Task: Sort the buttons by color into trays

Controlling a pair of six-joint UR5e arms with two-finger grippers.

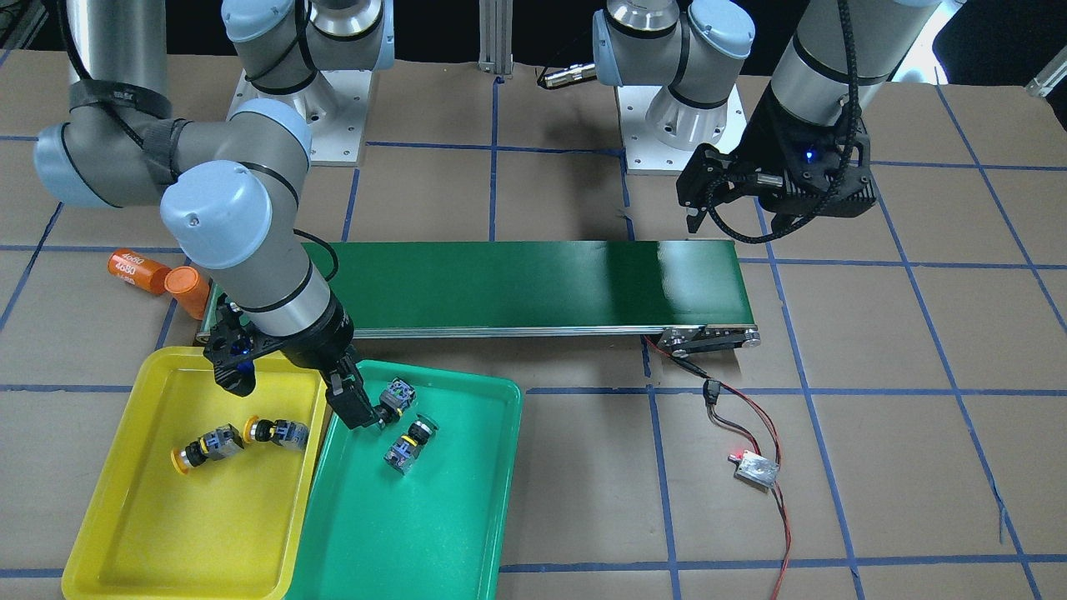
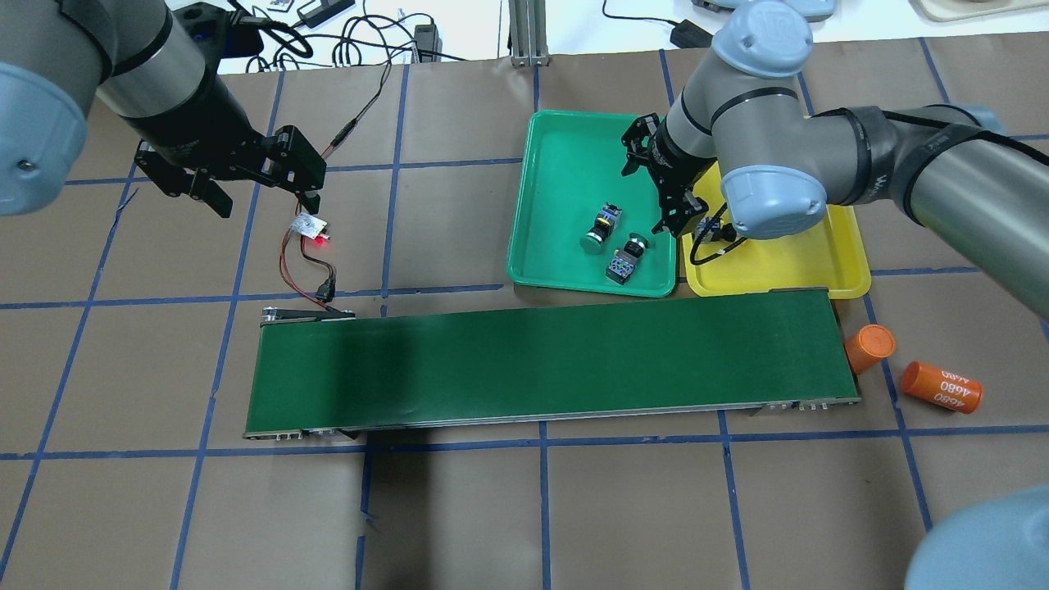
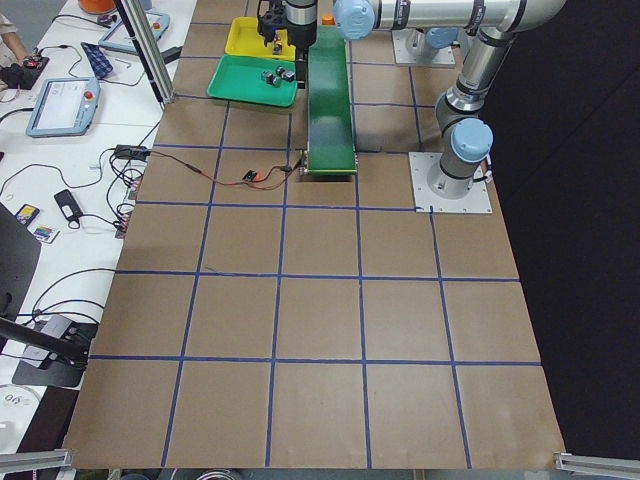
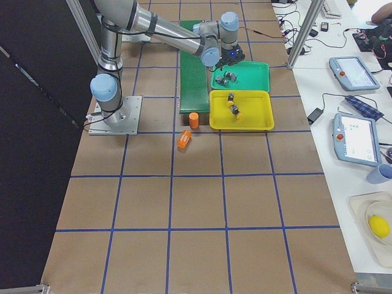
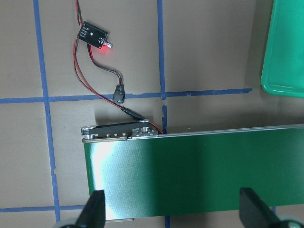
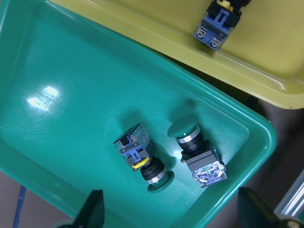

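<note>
Covering the tabletop (image 2: 459, 508): brown paper with blue tape squares, and a green conveyor belt (image 2: 541, 369).
Both green-capped buttons (image 6: 142, 161) lie in the teal tray (image 2: 557, 164), just below the down-pointed right tool (image 2: 678, 220), its fingers spread and empty. Two yellow-capped buttons (image 1: 204, 450) lie in the adjoining yellow tray (image 2: 844, 262). The left tool (image 2: 262, 192) hangs well apart, also spread.

A shallow teal-green plastic tray (image 1: 417, 542) and a bright yellow plastic tray (image 1: 125, 517) sit side by side, their long edges seemingly touching. A green-capped push-button (image 1: 398, 395) and a second green-capped push-button (image 1: 410, 443) lie toppled, close together, in the teal. A yellow-capped push-button (image 1: 204, 450) and a second yellow-capped push-button (image 1: 279, 432) lie likewise in the yellow.
</note>
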